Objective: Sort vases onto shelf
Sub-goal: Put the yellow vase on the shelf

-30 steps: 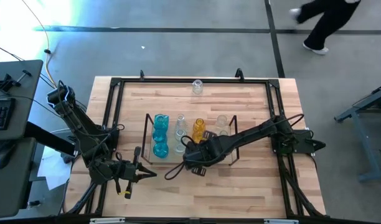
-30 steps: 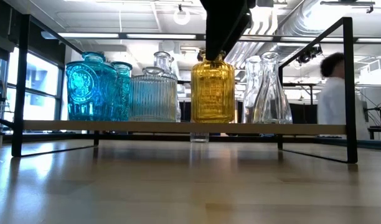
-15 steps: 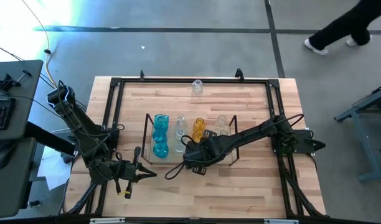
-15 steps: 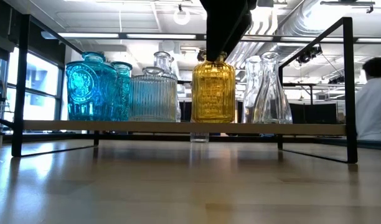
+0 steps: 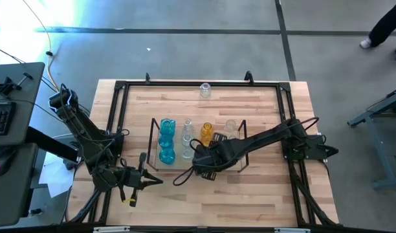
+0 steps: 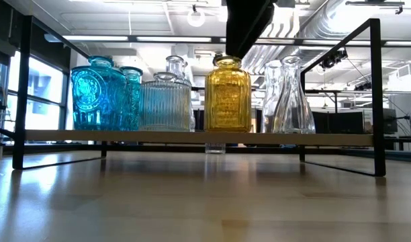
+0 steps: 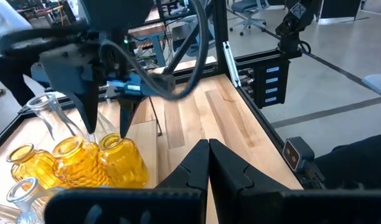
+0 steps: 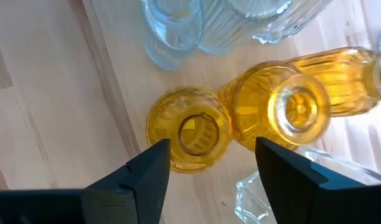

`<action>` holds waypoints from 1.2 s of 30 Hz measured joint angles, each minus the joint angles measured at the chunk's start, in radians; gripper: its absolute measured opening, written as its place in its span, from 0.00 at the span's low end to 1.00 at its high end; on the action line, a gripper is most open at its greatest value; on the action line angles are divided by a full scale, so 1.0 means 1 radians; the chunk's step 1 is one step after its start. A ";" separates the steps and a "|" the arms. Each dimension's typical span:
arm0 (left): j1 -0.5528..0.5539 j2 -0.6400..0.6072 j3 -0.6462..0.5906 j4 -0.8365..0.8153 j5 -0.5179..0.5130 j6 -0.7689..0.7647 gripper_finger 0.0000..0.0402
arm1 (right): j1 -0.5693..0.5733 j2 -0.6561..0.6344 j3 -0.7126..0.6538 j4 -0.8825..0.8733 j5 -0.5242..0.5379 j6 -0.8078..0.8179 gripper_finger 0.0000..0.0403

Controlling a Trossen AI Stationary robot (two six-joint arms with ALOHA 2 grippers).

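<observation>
Amber vase (image 8: 189, 134) upright on shelf (image 6: 192, 136), front of the yellow group, free of any grip. Colour grouping evident: blue vases (image 6: 98, 94) at one end, ribbed pale vases (image 6: 164, 102) next, amber, then clear flasks (image 6: 286, 97) — hence the placement beside two other amber vases (image 8: 284, 112). Right gripper (image 8: 206, 155) directly above the neck, jaws spread wide either side, not touching; judged just released. One clear vase (image 5: 205, 90) alone at far worktop (image 5: 263, 194) edge, well apart, unsorted. Left gripper (image 5: 146, 180) parked near front-left corner, jaws pressed together, empty. Low view alone gives gap between gripper and neck; right wrist view alone gives jaw spread.
</observation>
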 joint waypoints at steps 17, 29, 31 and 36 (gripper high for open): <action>0.087 0.002 0.000 -0.052 0.080 -0.016 0.00 | 0.141 -0.148 0.000 -0.209 0.190 -0.053 0.10; 0.417 0.002 0.000 0.031 0.469 0.140 0.00 | 0.091 -0.303 0.000 -0.205 0.345 -0.223 0.01; 0.477 0.002 0.000 0.046 0.541 0.169 0.00 | 0.055 -0.331 0.000 -0.192 0.342 -0.273 0.00; 0.627 -0.013 0.000 0.116 0.710 0.232 0.00 | -0.075 -0.393 -0.001 -0.117 0.277 -0.443 0.00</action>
